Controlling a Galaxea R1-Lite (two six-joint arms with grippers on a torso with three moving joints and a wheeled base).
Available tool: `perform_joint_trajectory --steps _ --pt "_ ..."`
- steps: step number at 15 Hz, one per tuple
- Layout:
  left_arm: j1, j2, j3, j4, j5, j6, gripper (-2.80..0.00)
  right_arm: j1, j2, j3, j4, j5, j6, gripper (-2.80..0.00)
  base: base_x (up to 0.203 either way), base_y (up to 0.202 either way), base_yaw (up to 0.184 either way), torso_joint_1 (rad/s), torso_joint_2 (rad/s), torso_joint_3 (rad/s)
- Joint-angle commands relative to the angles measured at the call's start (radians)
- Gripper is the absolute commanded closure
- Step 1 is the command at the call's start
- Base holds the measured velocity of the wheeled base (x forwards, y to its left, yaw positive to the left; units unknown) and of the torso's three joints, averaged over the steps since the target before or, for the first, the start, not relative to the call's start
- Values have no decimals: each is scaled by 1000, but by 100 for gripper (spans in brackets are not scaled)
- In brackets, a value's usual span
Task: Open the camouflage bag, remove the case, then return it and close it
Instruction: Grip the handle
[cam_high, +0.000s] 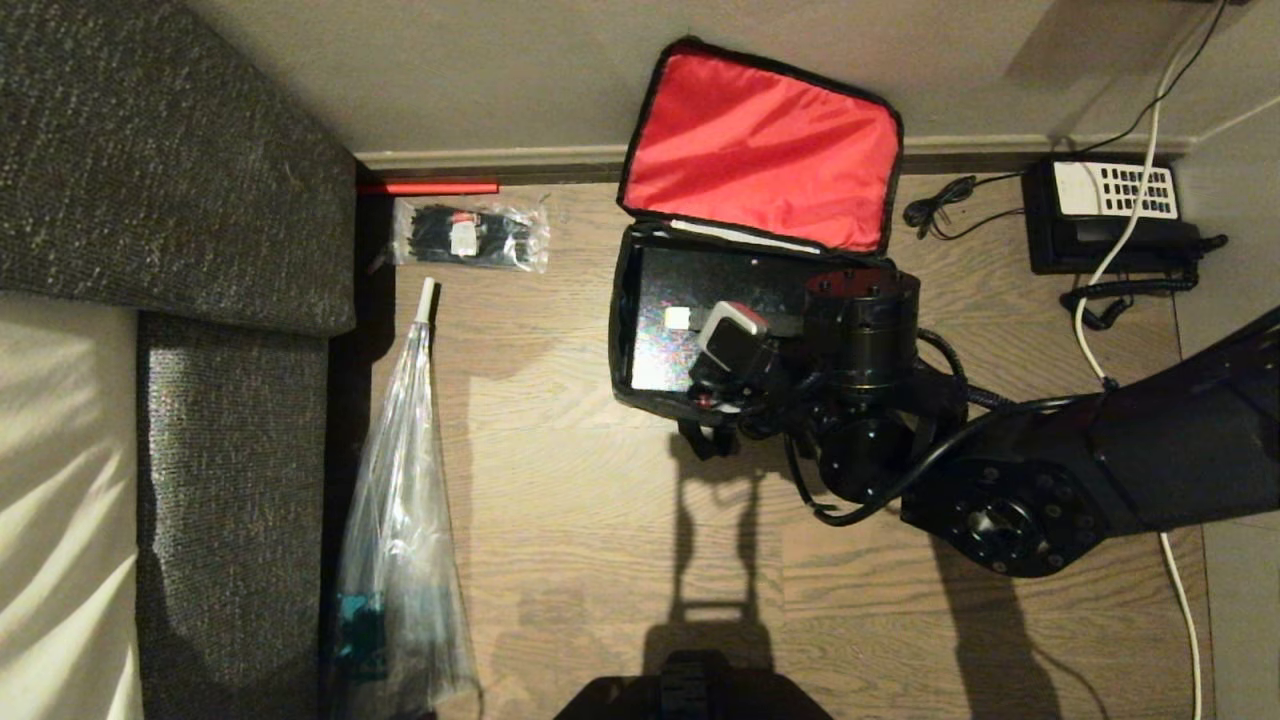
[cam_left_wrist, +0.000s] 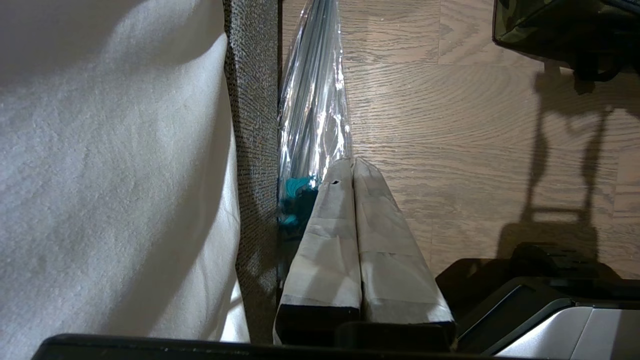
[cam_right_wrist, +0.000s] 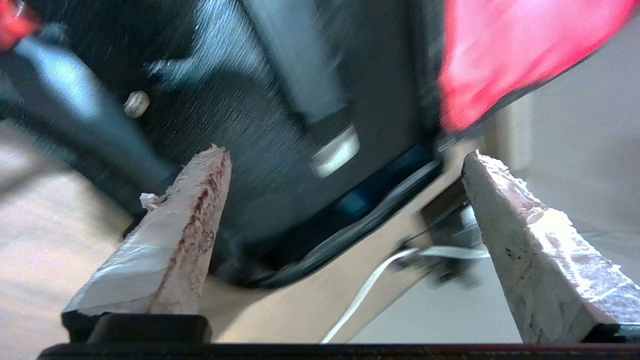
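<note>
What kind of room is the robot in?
Probably a living room or small office in a home: a grey fabric sofa stands on a wooden plank floor, and a black desk phone with white keypad sits beside the wall.

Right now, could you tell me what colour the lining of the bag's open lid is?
Bright red lid lining, clearest in the head view.
</note>
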Motion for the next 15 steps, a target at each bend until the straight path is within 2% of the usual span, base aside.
perform_joint_trajectory --steps 1,2,3,4,5,6,8,11,13,15 --pt "0 0 0 0 0 -1 0 5 42 27 -241 -5 -236 -280 0 0 0 0 0 0" --pt "0 0 0 0 0 -1 0 5 62 47 -369 -6 -362 -280 0 0 0 0 0 0" --pt "0 -1 0 0 0 -1 0 6 106 62 -485 -8 -440 -280 0 0 0 0 0 0" --pt "0 0 0 0 0 -1 0 6 141 63 -550 -9 -477 -280 0 0 0 0 0 0" --pt "0 0 0 0 0 -1 0 5 147 60 -560 2 -505 -280 0 0 0 0 0 0" --pt "0 0 0 0 0 -1 0 5 154 53 -567 1 -518 -280 0 0 0 0 0 0" --pt "0 0 0 0 0 -1 0 13 181 12 -573 -71 -519 -280 0 0 0 0 0 0" --pt "0 0 0 0 0 -1 0 21 220 4 -599 -98 -522 -280 0 0 0 0 0 0" --pt "0 -1 0 0 0 -1 0 21 240 -8 -601 -104 -507 -280 0 0 0 0 0 0" --pt "0 0 0 0 0 -1 0 20 274 -32 -616 -105 -456 -280 0 0 0 0 0 0"
